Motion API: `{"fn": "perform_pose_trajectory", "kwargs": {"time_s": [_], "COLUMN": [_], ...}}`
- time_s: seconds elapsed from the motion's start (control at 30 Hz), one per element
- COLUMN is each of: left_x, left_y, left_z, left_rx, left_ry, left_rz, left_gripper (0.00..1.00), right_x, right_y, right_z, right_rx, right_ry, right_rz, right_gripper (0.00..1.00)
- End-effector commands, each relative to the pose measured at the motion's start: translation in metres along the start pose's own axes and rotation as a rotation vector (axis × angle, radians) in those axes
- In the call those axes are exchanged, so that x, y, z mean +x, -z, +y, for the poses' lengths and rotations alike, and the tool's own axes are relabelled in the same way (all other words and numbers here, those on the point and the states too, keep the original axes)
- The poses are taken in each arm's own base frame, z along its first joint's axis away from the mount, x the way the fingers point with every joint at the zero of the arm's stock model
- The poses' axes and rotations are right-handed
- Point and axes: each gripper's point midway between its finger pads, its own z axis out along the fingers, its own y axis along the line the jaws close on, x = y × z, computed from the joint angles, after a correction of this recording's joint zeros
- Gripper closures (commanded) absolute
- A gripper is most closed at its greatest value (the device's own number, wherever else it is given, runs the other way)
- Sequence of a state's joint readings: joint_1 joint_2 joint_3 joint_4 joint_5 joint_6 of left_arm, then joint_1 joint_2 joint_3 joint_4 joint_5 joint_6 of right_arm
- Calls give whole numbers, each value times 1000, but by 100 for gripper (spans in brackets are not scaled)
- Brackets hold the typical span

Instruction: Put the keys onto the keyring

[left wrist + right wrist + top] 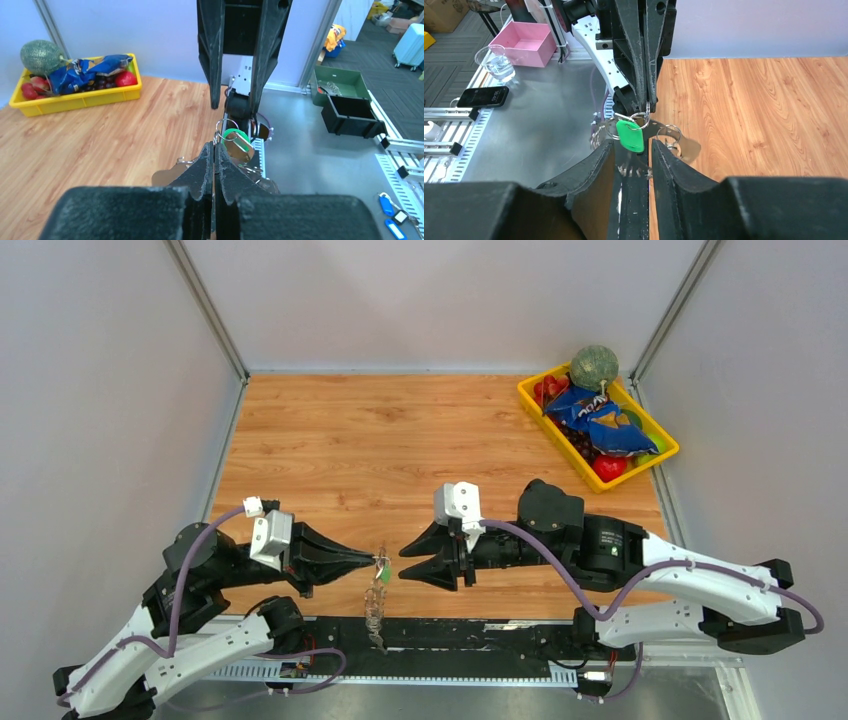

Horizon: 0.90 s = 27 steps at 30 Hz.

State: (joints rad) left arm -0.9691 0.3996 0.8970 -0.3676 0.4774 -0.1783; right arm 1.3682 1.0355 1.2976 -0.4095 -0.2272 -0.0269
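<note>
My left gripper [374,562] is shut on a thin metal wire, high over the table's near edge. From its tips hangs the keyring [375,625], seen edge-on, its clear plastic piece with small metal rings dangling over the black rail. The keys' bright green tag [383,576] hangs right at those tips, and shows in the left wrist view [234,136] and the right wrist view [630,136]. The black fob lies with the blue tags at the lower right of the left wrist view. My right gripper [402,565] is open, facing the left one, its fingers [606,150] just short of the tag.
A yellow bin [527,395] with a green melon [594,367], a blue snack bag and red fruit stands at the back right. A black rail [450,635] runs along the wooden table's near edge. Grey walls enclose the sides.
</note>
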Motion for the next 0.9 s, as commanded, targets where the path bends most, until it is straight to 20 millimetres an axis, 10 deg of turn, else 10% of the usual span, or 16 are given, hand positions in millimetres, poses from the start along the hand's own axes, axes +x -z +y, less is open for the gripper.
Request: {"fn": "perform_pose_trajectory", "kwargs": {"time_s": [0.0,0.87], "left_x": [-29,-29], "left_y": [-2,9], "left_z": [-7,-5], "left_rx": [32,-5], "left_ry": [-22,-49], "left_rz": [-104,-118], "left_gripper": [100,100], "right_x": [-26,-35], "right_y": [-6,-27], "right_z": [4,-6], "right_rx": [-13,68], "right_ry": [-2,-138], "right_rz": [-81,-95], "right_gripper": [64,82]}}
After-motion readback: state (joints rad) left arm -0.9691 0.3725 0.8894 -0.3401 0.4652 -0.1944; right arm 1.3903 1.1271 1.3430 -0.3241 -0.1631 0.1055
